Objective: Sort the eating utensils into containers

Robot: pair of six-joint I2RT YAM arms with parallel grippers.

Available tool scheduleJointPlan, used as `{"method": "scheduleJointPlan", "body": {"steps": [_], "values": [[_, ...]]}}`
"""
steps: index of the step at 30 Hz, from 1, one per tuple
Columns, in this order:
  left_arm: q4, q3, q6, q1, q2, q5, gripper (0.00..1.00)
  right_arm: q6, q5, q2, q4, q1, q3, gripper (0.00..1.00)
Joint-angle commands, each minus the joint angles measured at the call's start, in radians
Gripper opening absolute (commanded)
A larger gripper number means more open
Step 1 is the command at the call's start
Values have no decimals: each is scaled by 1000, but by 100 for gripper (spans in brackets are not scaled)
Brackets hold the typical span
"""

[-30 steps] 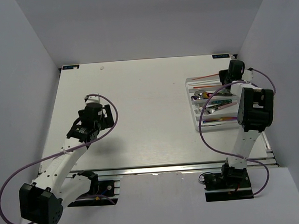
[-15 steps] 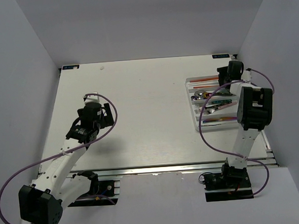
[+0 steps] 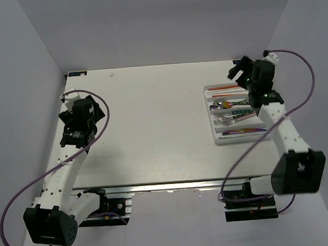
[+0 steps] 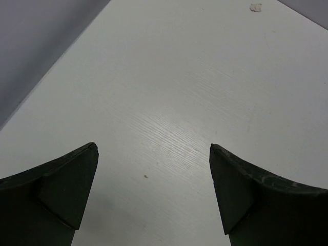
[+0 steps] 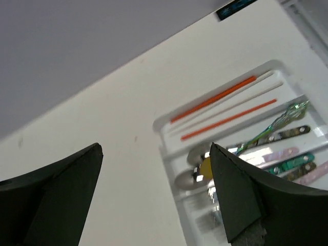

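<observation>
1. Left gripper (image 4: 152, 147): jaws spread wide, holding nothing, above the white wood-grained tabletop (image 4: 169, 92) near its left edge.
2. Right gripper (image 5: 156, 148): likewise parted and empty (hanging by the tray's far left corner).
3. The white rectangular plastic cutlery tray (image 3: 232, 141) lies at the table's right side. Thin red-orange chopsticks (image 5: 212, 100) are in its farthest compartment, and iridescent metal cutlery (image 5: 277, 154) is in the nearer ones.

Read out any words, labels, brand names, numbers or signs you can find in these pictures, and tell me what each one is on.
No text here is readable.
The dark label at the table's far right corner has bluish marks, too blurred to read.
The matching label at the far left corner is too small to read.
The cutlery tray shows no lettering.
</observation>
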Motion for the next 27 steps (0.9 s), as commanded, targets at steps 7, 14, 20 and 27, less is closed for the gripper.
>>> {"method": "scheduleJointPlan", "body": {"steps": [7,14,20,27], "values": [[20,-105,34,45,-194,7,98,-459,-92,-534,-336,226,-228,89],[-72,-221,-15,45,-498,68,98,-457,-162,-783,-451,228,-309,89],[-18,-260,3,42,-642,113,98,-445,-134,-837,-455,228,-393,89],[-9,-258,8,43,-583,131,98,-425,-70,-855,-432,228,-415,89]]}}
